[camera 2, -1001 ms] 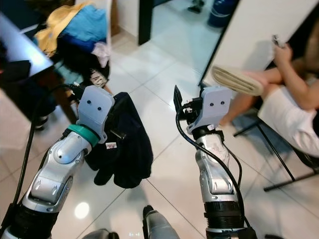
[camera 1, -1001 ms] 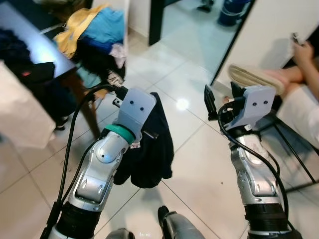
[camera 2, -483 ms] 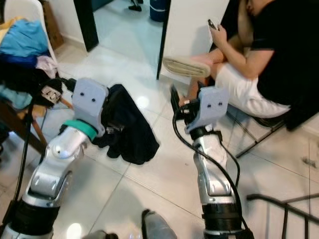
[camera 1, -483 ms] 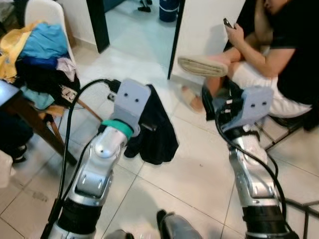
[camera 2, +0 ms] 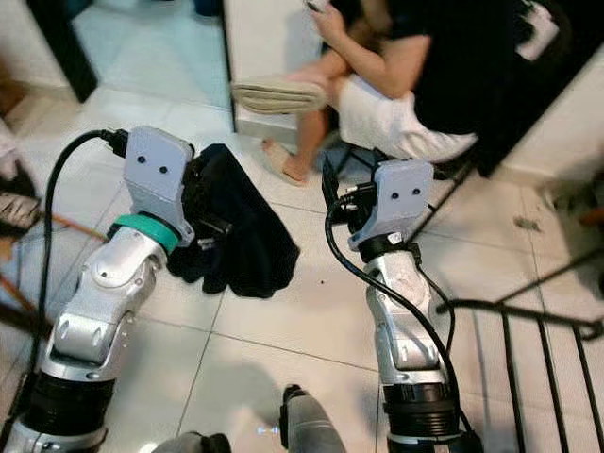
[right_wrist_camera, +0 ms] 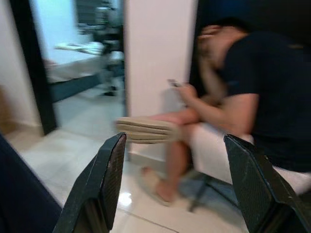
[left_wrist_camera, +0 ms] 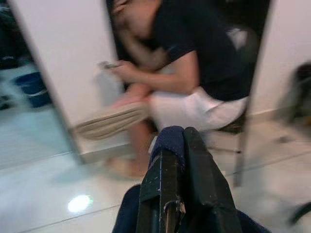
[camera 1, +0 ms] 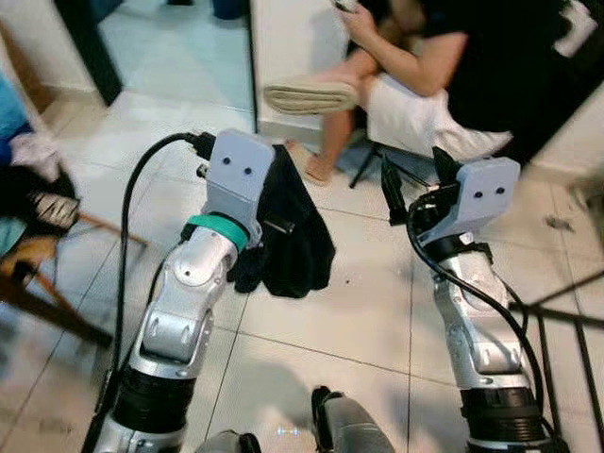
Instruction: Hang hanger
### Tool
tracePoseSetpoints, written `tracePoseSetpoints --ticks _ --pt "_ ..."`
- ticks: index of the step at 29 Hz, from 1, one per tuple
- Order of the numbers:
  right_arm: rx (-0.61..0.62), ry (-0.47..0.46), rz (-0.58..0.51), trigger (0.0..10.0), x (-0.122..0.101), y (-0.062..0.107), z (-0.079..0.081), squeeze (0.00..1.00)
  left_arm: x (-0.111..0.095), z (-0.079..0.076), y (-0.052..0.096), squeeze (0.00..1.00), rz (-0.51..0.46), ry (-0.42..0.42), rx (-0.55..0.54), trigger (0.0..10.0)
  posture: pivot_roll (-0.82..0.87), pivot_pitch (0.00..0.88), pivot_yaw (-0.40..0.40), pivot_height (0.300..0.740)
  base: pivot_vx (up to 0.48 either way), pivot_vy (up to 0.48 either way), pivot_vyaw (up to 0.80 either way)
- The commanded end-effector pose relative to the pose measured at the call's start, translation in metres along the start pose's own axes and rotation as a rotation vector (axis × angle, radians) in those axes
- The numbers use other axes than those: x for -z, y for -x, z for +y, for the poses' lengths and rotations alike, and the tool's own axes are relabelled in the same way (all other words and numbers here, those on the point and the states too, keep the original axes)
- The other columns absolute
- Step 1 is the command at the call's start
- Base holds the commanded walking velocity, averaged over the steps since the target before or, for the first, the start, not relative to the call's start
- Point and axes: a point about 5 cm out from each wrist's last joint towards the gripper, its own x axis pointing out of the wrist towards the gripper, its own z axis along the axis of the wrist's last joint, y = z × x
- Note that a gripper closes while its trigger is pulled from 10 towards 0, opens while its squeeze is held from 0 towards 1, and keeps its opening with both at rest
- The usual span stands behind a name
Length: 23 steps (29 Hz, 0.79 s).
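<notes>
My left gripper [left_wrist_camera: 177, 141] is shut on a dark navy garment [camera 1: 297, 245], which hangs from it in a bunch above the tiled floor. A small metal piece [camera 1: 280, 225] sticks out of the cloth by the wrist; the hanger itself is hidden in the folds. The right gripper [camera 1: 415, 179] is raised level with the left one and stands open, with nothing between its wide-apart fingers [right_wrist_camera: 104, 174].
A person [camera 1: 453, 66] sits on a folding chair straight ahead, one sandalled foot [camera 1: 307, 94] stuck out toward me. A black metal frame [camera 1: 566, 311] stands at the right. A chair with clothes [camera 1: 28, 189] is at the left edge. White tiled floor lies below.
The camera has swung to the right: the clothes chair slid off to the left and the seated person came to the middle. Both arms keep their pose, garment still held.
</notes>
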Motion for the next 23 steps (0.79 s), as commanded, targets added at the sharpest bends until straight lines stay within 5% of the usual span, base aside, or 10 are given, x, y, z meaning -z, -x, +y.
tracePoseSetpoints --ticks 1,11,23 --pt "0.011 0.002 -0.003 10.0 -0.002 0.001 -0.002 0.00 -0.011 0.001 -0.001 0.00 -0.047 -0.003 0.014 10.0 -0.10 0.134 0.067 0.740 0.000 0.000 -0.80" --pt "0.062 0.032 -0.014 10.0 -0.007 0.000 -0.018 0.00 -0.017 0.002 -0.004 0.00 -0.059 -0.006 0.023 10.0 -0.10 0.138 0.068 0.740 0.000 0.000 -0.80" --pt "0.042 0.014 -0.008 10.0 -0.005 0.001 -0.009 0.00 -0.005 -0.004 0.002 0.00 -0.012 -0.007 0.038 10.0 -0.10 0.134 0.068 0.740 0.000 0.000 -0.80"
